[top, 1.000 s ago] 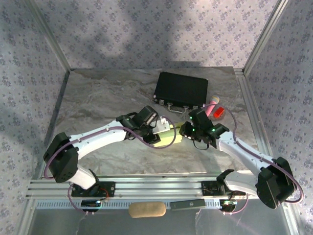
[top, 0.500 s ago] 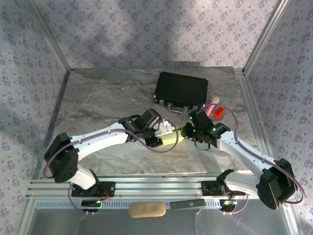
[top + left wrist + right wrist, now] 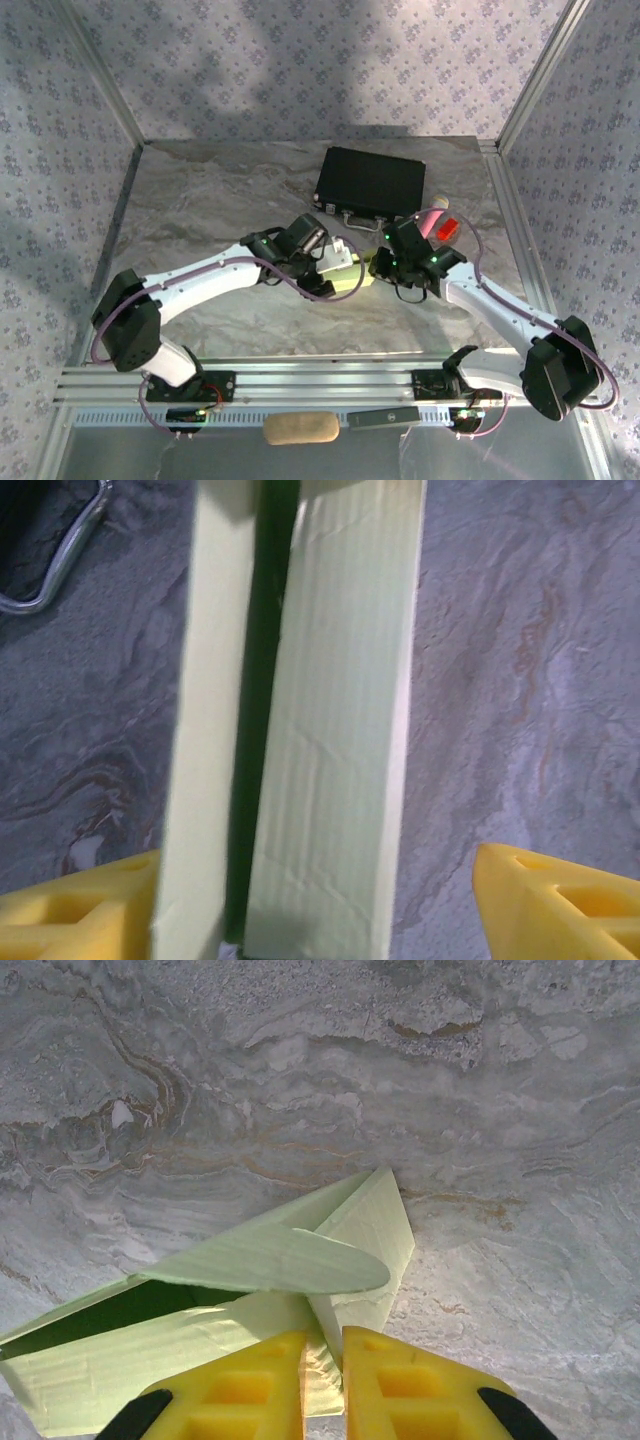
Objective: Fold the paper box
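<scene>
One paper box [image 3: 347,284] is being held up off the table [image 3: 210,200] by the right gripper, sitting between the two grippers. In the left wrist view it is running lengthwise through the gap of the left gripper [image 3: 320,910], with a dark slot showing between its two pale panels. Those jaws are standing spread wide. The box is lapping over the left-hand finger [image 3: 70,905], while the right-hand finger [image 3: 560,900] is standing apart from it with bare table between. The right gripper [image 3: 325,1360] is holding its jaws nearly pressed together, pinching a thin edge of the card. The rest of the box is spreading ahead and to the left of them, with one rounded flap lifting.

The two arms are reaching in from the near edge. The left arm [image 3: 200,280] and the right arm [image 3: 490,305] are each bending at the elbow and angling their wrists toward each other.

One black case [image 3: 372,183] is lying beyond both pairs of jaws, and its metal handle [image 3: 50,570] is showing ahead and right of the left jaws. One pink item and one red item [image 3: 440,225] are sitting beyond and to the right of the right jaws.
</scene>
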Controlling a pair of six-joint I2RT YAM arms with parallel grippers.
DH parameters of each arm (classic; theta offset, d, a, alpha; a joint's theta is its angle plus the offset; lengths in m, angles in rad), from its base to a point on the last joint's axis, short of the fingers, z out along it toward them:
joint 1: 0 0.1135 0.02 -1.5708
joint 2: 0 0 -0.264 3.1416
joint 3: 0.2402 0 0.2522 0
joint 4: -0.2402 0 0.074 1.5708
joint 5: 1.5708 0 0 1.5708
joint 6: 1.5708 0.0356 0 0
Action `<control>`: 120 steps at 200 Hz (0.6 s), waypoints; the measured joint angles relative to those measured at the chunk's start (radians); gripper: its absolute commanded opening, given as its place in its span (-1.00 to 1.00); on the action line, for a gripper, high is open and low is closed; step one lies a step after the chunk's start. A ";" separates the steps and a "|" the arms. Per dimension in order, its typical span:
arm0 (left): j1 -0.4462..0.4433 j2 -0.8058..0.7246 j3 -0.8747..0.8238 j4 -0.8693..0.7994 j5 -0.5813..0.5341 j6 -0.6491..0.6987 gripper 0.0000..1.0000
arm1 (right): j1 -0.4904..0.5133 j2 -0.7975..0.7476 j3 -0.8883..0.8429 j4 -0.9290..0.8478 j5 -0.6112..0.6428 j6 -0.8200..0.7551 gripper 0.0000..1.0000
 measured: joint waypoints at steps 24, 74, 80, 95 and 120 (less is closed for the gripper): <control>-0.002 0.058 0.027 -0.004 0.010 0.002 0.41 | 0.000 0.003 0.003 0.000 0.000 0.000 -0.68; -0.019 0.085 0.017 0.013 -0.062 0.006 0.29 | 0.000 0.003 0.007 -0.007 0.000 -0.001 -0.51; -0.024 0.085 0.015 0.017 -0.070 0.006 0.28 | 0.000 0.001 0.007 -0.011 -0.001 -0.001 -0.45; -0.029 0.085 0.010 0.032 -0.093 0.010 0.22 | 0.000 -0.015 0.007 -0.025 -0.001 -0.011 -0.25; -0.030 0.085 -0.007 0.051 -0.116 0.018 0.15 | -0.002 -0.093 0.012 -0.060 0.007 -0.038 0.18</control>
